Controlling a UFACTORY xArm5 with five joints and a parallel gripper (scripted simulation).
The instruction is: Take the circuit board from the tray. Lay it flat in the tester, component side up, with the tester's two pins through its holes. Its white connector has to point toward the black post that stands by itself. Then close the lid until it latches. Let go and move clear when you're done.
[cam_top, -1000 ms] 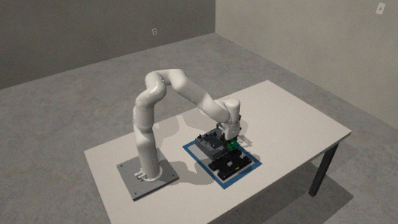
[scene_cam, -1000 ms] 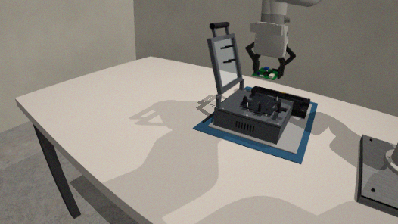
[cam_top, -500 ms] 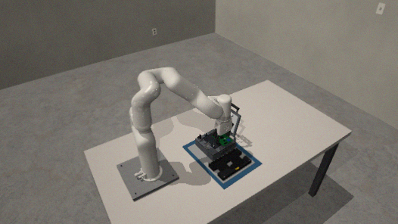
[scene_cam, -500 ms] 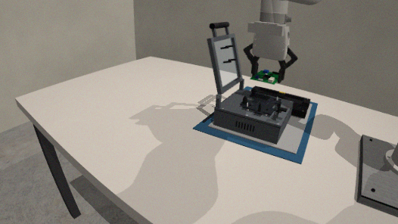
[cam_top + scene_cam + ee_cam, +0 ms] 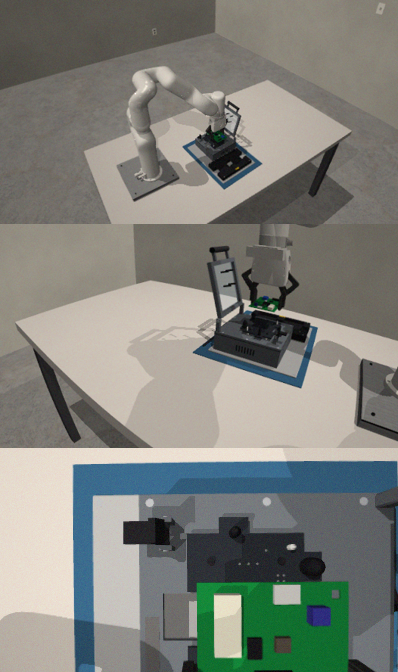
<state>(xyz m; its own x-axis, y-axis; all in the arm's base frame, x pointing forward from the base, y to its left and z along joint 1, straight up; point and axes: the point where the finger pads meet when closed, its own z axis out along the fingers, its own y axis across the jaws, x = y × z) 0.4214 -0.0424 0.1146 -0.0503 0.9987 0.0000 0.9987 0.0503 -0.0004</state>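
Gripper [image 5: 216,132] [image 5: 268,303] [image 5: 274,667] clamped on circuit board [image 5: 219,136] [image 5: 263,304] [image 5: 265,620]; in my wrist view, 1 silvery pin [image 5: 291,547] lies upper right, beyond its top edge.

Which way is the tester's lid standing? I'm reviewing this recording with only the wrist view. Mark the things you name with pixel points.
Observer: The lid [image 5: 237,126] [image 5: 214,284] stands raised, well open above the tester [image 5: 216,150] [image 5: 246,349] [image 5: 350,548].
Operator: Is the circuit board touching down yet?
Observer: No. The exterior view shows the circuit board [image 5: 219,136] [image 5: 264,304] [image 5: 265,618] gripped in the hand [image 5: 216,135] [image 5: 268,301] [image 5: 272,666], in the air above the tester's top.
Operator: And the tray?
Observer: The black tray [image 5: 223,160] [image 5: 299,326] lies beside the tester, on the same blue-bordered mat [image 5: 224,185] [image 5: 261,374] [image 5: 84,558].
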